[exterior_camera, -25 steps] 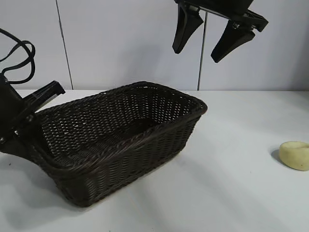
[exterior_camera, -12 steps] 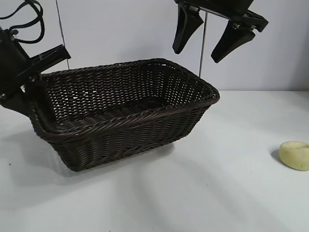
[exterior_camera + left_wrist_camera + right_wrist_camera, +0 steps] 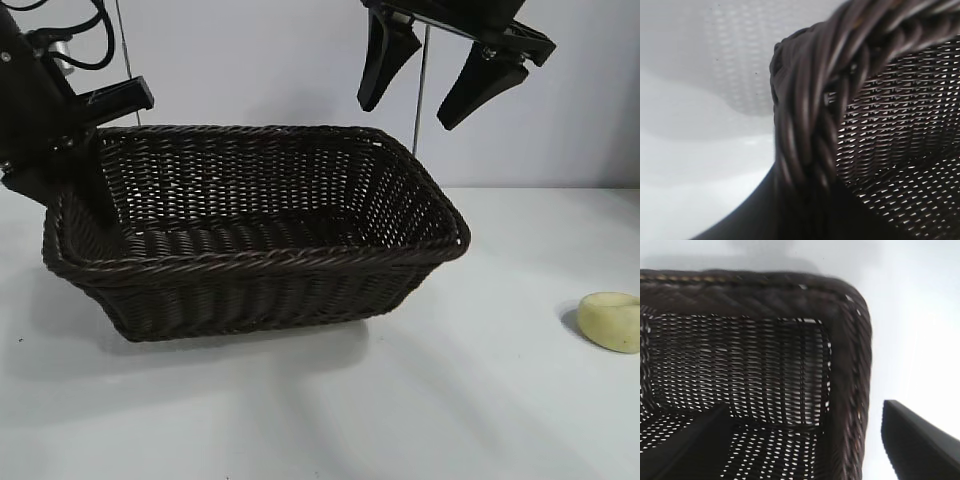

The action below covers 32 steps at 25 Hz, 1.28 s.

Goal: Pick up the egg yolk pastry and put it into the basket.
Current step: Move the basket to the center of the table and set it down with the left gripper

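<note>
The dark woven basket [image 3: 260,235] fills the left and middle of the exterior view, roughly level. My left gripper [image 3: 75,195] is shut on the braided rim at the basket's left end, one finger inside the wall and one outside. In the left wrist view the rim [image 3: 810,100] curves down into the dark jaws. My right gripper [image 3: 408,112] hangs open high above the basket's right end, holding nothing. In its wrist view, the right gripper [image 3: 800,450] looks down on the basket's corner [image 3: 850,340]. The pale yellow egg yolk pastry [image 3: 611,321] lies on the table at the far right.
The white table [image 3: 480,400] stretches between the basket and the pastry. A pale wall with a vertical seam stands close behind. The left arm's cables loop at the upper left corner.
The left gripper has risen with the basket's left end. The basket has swung from tilted and corner-on to level and broadside. The right gripper and the pastry have stayed put.
</note>
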Each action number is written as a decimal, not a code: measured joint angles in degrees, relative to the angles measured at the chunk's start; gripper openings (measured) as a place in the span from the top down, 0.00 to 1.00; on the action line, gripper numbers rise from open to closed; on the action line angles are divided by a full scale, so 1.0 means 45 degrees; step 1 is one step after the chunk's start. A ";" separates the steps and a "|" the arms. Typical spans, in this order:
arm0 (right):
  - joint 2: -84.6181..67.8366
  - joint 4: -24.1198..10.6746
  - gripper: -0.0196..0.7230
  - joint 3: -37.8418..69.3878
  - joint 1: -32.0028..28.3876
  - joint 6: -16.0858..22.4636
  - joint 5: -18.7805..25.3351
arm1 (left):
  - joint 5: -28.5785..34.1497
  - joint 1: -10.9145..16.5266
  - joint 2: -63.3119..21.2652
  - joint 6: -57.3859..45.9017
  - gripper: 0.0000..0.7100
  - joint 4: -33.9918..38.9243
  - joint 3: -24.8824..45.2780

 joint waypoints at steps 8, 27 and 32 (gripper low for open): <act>0.0000 0.0000 0.18 0.0000 0.0000 0.0000 0.0015 | 0.0278 0.0000 0.1325 0.0370 0.86 -0.0666 -0.1255; 0.0000 0.0000 0.18 0.0000 0.0000 0.0000 0.0004 | 0.0095 -0.0490 0.2185 0.1031 0.78 -0.0881 -0.1265; 0.0000 0.0000 0.18 0.0000 0.0000 0.0000 0.0004 | 0.0095 -0.0479 0.2185 0.1031 0.47 -0.0960 -0.1280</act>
